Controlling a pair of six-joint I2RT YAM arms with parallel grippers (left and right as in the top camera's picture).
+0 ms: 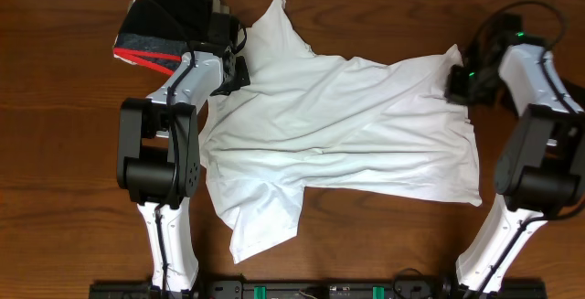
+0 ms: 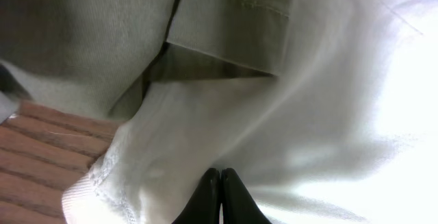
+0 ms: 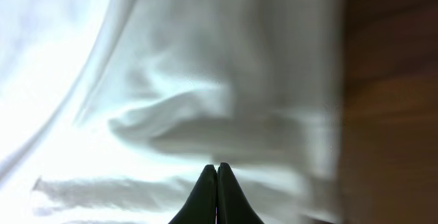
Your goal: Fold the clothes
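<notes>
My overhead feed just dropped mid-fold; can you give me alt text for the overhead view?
A wrinkled white shirt lies spread across the wooden table, with the left arm at its left edge and the right arm at its right edge. A black garment with red trim sits bunched at the far left.
</notes>
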